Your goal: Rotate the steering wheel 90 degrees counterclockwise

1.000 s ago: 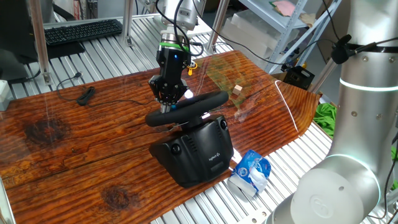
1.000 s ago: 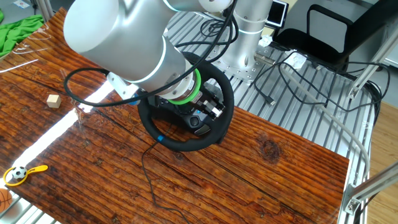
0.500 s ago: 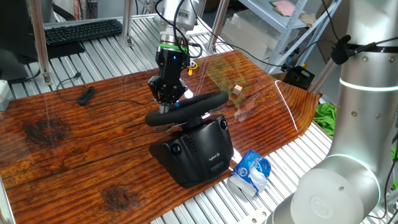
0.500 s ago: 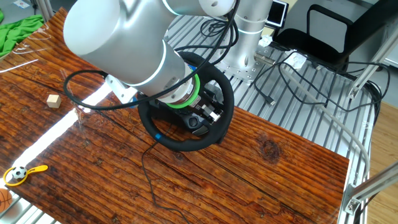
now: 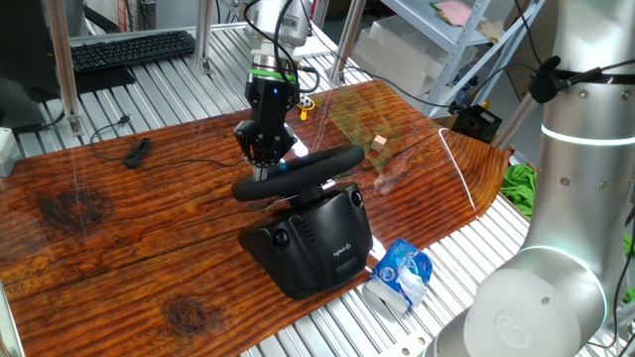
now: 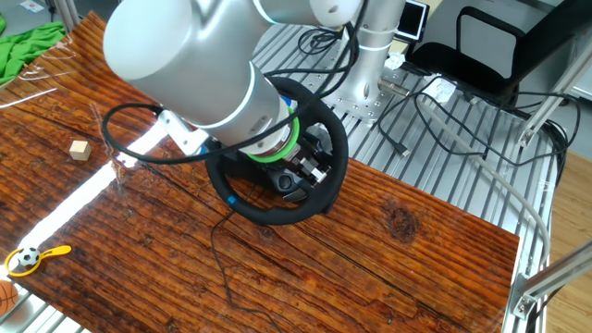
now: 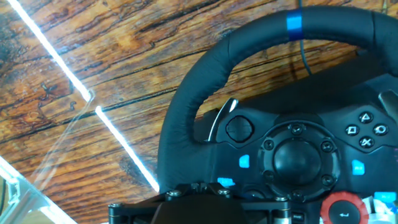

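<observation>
In the hand view we look straight down onto the steering wheel (image 7: 186, 118): its thick matte rim arcs across the picture, and the blue centre stripe (image 7: 293, 23) sits up near the top edge, with the hub buttons and the red dial below. The pincer's own fingers do not show here, only a dark bar along the bottom edge, so from this view we cannot tell how wide it stands.

Further off, in one fixed view, the wheel sits on its bulky black base (image 5: 316, 246) near the front edge of the wooden counter (image 5: 109, 228), and the pincer (image 5: 264, 171) points down onto the left part of the rim. It looks closed on the rim, though the fingertips are too small for us to be sure.

Against the pictures from a second ago, the wrist has leaned a little and the arm has shifted over the wheel in the other fixed view (image 6: 277, 211), where the blue stripe has crept slightly along the rim. We judge the turn has only just begun, with most of the quarter turn left
</observation>
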